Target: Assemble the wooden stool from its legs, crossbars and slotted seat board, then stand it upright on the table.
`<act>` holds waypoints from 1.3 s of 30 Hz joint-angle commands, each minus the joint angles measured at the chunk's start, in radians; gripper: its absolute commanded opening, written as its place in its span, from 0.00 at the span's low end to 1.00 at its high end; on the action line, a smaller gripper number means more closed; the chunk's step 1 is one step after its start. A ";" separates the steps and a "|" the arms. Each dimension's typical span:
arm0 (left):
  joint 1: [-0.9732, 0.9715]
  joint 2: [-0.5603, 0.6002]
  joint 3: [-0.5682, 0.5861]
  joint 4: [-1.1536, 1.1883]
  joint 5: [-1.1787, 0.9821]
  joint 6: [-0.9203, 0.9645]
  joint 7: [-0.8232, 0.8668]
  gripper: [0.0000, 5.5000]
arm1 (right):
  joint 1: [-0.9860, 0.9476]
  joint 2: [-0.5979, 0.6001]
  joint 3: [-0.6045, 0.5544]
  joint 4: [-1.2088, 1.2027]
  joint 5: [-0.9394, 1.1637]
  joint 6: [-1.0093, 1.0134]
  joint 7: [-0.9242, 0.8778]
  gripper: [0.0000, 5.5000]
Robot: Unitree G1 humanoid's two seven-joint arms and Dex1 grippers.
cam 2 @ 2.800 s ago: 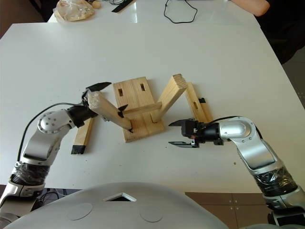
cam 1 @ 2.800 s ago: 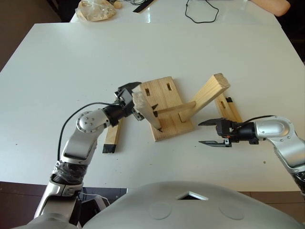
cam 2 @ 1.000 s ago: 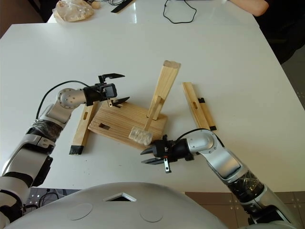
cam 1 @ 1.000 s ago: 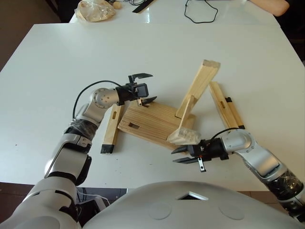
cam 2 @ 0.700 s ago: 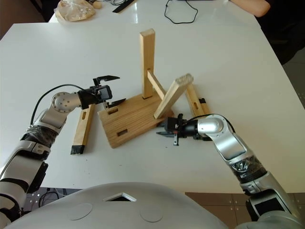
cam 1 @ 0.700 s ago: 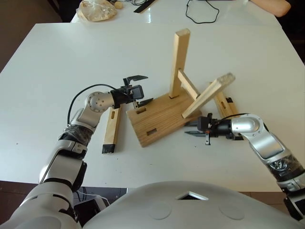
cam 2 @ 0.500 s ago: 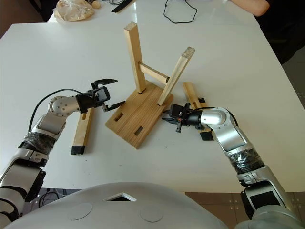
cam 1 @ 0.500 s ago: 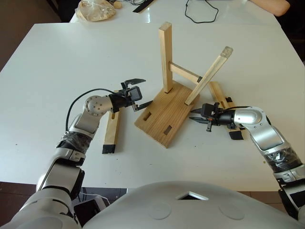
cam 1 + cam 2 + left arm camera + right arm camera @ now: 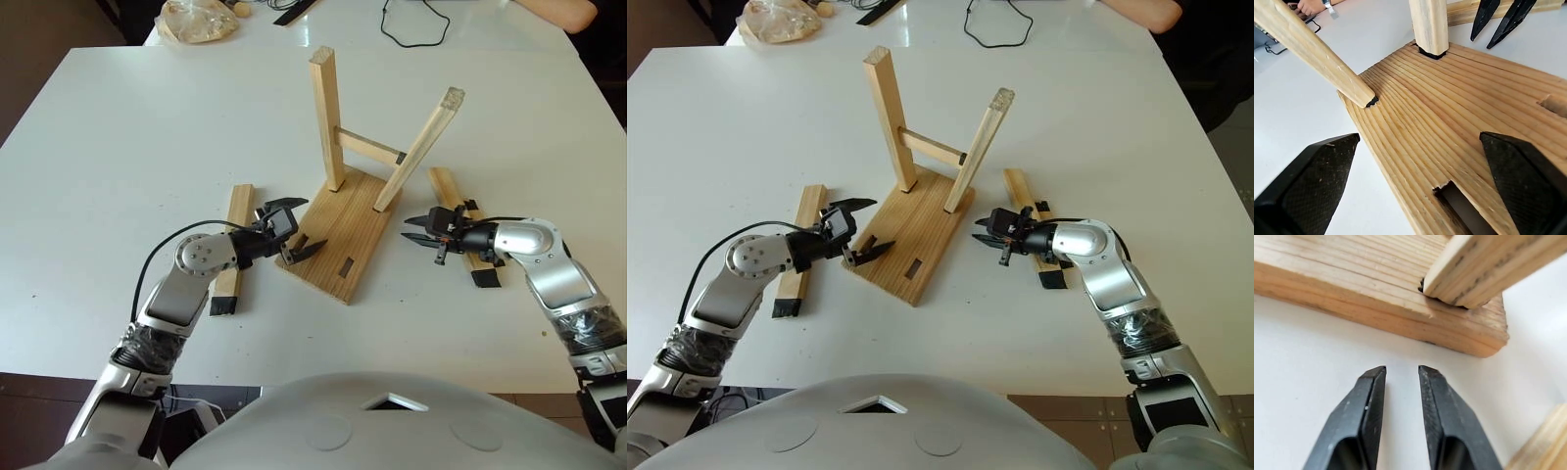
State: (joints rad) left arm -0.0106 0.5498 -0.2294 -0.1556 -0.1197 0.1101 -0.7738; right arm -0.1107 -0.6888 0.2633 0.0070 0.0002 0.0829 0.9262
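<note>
At desk (image 9: 147, 127) centre, seat board (image 9: 345, 223) lies flat. Two legs stand in its far slots: upright leg (image 9: 327, 117), tilted leg (image 9: 416, 147), crossbar (image 9: 367, 147) between. Near slot (image 9: 345, 264) empty; its twin half hidden behind my left gripper (image 9: 315, 221), which is spread wide astride board's near-left corner, grasping nothing. My right gripper (image 9: 409, 229) is just beside board's right edge, fingers narrowly parted, empty. Loose leg (image 9: 241, 201) lies left of board, partly under my left arm. Loose wood (image 9: 446, 186) at right runs under my right arm; piece count unclear.

Setting: probably a lab or workroom. Evidence: plain white tabletop (image 9: 127, 147); second table (image 9: 343, 29) butted against the tabletop's far edge, carrying a loose black cable (image 9: 416, 27) and a crumpled plastic bag (image 9: 199, 20); dark floor (image 9: 39, 39) beside the tabletop.
</note>
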 commanded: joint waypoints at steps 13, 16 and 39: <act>-0.121 0.050 0.016 0.331 0.248 -0.324 0.102 0.83 | 0.057 0.019 0.011 -0.108 0.013 0.027 0.007 0.22; -0.086 0.047 -0.001 0.278 0.212 -0.337 0.051 0.83 | 0.042 0.026 0.006 -0.085 0.002 0.027 -0.009 0.22; 0.109 0.031 0.124 -0.001 -0.002 -0.043 0.029 0.57 | 0.088 -0.032 -0.306 -0.262 0.315 0.293 0.007 0.22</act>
State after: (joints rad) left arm 0.0703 0.5808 -0.1277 -0.1368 -0.1340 0.0476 -0.7787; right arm -0.0570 -0.6761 0.0512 -0.2073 0.2357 0.3092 0.9111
